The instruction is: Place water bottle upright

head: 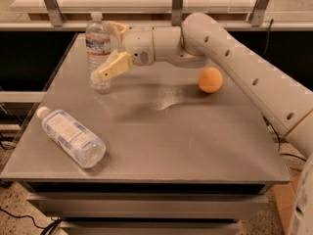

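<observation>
— Where was the water bottle point(98, 40) when you looked?

— It was standing upright on the grey table point(195, 146), toward the back left, well in front of the back edge. Its white cap point(96, 16) was on top, and a narrow coloured band went around the upper part of it.

— And the gripper point(103, 53)?

— The gripper was at that same place, right at the water bottle. One pale part of it crossed in front of the lower half of the bottle, and another part curved behind the upper half, so the bottle was between them.

— Was it pinching the bottle, or was it spread loose around it?

— I could not tell. From where I stood, I did not see if there was contact or a gap.

— From which side did the arm point(244, 67) come?

— From the right. It was white and thick, and it reached across the back half of the table, low over the surface.

— Was there something else on the table?

— Yes, two things. An orange ball point(210, 80) lay toward the back right, just in front of the arm and well apart from the water bottle. A big bottle point(71, 136), clear with a wide pale label, lay on its side near the front left edge, with its cap pointing to the back left. It was well apart from the gripper.
</observation>
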Robot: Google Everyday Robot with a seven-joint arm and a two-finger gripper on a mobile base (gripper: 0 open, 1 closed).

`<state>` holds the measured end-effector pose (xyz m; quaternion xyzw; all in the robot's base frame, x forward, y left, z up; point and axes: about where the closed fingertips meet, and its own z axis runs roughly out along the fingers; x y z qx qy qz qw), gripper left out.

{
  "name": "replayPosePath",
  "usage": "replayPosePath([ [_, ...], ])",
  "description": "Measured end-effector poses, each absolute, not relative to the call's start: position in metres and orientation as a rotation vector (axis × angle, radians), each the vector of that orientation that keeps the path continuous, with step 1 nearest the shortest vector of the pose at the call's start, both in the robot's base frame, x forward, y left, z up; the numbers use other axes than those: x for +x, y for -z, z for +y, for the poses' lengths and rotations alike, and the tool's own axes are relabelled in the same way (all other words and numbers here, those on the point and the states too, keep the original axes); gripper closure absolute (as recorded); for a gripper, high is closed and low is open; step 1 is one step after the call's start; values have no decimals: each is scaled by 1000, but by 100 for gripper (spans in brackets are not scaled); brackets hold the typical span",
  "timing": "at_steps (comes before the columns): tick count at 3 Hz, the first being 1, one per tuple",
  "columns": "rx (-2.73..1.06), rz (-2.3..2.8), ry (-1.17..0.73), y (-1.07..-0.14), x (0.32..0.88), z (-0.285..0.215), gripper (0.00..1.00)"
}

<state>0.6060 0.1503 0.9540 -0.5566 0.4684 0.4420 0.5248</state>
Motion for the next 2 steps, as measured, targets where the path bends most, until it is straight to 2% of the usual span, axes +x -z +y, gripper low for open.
replayPosePath([
  [2,-1343,1103,-986,-975,598,142,0],
])
